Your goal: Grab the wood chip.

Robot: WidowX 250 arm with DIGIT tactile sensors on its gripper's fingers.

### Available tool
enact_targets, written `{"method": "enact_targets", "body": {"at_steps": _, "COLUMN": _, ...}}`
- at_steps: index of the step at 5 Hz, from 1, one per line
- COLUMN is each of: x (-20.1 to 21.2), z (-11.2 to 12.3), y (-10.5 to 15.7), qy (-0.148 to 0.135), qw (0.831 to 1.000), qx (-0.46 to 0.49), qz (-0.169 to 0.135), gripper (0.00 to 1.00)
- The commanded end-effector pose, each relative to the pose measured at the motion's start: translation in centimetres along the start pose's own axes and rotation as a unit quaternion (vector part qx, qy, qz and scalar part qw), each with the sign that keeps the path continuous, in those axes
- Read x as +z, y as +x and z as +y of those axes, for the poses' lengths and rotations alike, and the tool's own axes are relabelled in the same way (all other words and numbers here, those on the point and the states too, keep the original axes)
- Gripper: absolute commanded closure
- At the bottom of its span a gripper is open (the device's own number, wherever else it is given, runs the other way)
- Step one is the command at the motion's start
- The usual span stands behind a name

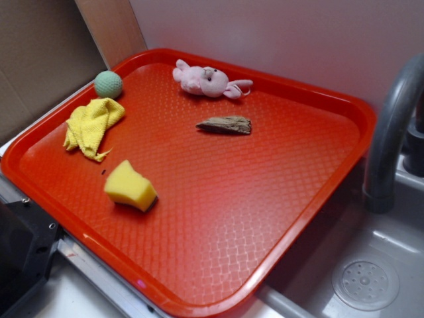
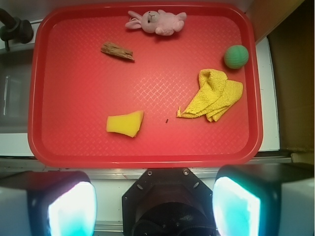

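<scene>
Currently gripper [image 2: 154,204] hangs spread wide, clear of the red tray [image 1: 318,199] beside a grey sink [image 1: 391,265]. Wood chip [image 1: 225,125] lies flat just below the pink bunny [image 1: 205,81].

- The wood chip [image 1: 225,124] [image 2: 117,50] is small, flat, rough and grey-brown.
- It lies flat on the red tray [image 1: 218,218] [image 2: 74,98], untouched, pointed at one end.
</scene>
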State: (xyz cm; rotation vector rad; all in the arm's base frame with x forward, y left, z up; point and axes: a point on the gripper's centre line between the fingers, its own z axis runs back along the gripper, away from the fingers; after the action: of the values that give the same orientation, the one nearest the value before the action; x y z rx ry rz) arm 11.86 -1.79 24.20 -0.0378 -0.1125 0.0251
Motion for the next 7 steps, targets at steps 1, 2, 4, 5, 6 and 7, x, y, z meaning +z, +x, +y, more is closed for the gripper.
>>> {"method": "enact_targets", "body": {"at_steps": 1, "x": 0.0, "z": 0.0, "y": 0.0, "qy": 0.0, "qw": 1.0, "qx": 0.0, "qz": 0.0, "gripper": 0.0}}
{"method": "enact_targets", "body": {"at_steps": 2, "x": -5.6, "z": -0.7, "y": 4.4, "qy": -0.007, "qw": 0.992, "qx": -0.123, "qz": 0.04, "gripper": 0.0}}
{"method": "enact_targets", "body": {"at_steps": 4, "x": -12.2, "z": -3.5, "y": 13.0, "qy": -0.067, "qw": 0.93, "qx": -0.362, "qz": -0.003, "gripper": 0.0}}
{"method": "enact_targets", "body": {"at_steps": 5, "x": -13.9, "z": -5.2, "y": 14.0, "qy": -0.05, "qw": 0.902, "qx": -0.427, "qz": -0.041, "gripper": 0.0}}
{"method": "enact_targets", "body": {"at_steps": 6, "x": -13.9, "z": -5.2, "y": 14.0, "qy": -0.05, "qw": 0.902, "qx": -0.427, "qz": -0.041, "gripper": 0.0}}
{"method": "enact_targets", "body": {"at_steps": 7, "x": -13.9, "z": -5.2, "y": 14.0, "qy": -0.05, "qw": 0.902, "qx": -0.427, "qz": -0.041, "gripper": 0.0}}
